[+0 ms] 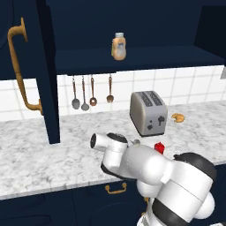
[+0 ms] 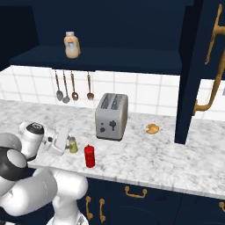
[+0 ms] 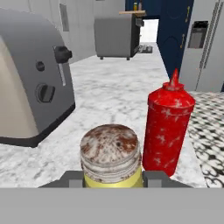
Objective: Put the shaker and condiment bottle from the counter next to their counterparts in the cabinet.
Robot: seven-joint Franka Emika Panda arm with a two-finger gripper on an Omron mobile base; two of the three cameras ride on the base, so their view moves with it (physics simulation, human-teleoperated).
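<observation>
The shaker (image 3: 110,157) stood upright on the counter (image 2: 145,154), its long axis vertical and its worn silver cap facing the hand camera, and your gripper (image 2: 68,145) had its two fingers closed on either side of the yellow body just below that cap. So you already had it in a side-on grip: the hand reached in level from the arm's side of the counter, and the shaker sat squarely between the fingertips, not ahead of them. The condiment bottle (image 2: 89,156) stood just beside the shaker, on the side away from the toaster (image 2: 111,116), close enough that I judged a sideways sweep could knock it; a straight lift looked the safer start. The toaster lay on the shaker's other side and a little farther back towards the tiled wall. From there the goal was up and back: the cabinet (image 2: 101,59) stood open above the hanging utensils (image 2: 72,90), and the peach-orange bottle (image 2: 71,45) sat on its shelf, well above and behind your hand. A croissant (image 2: 152,128) lay beyond the toaster, clear of the path.
</observation>
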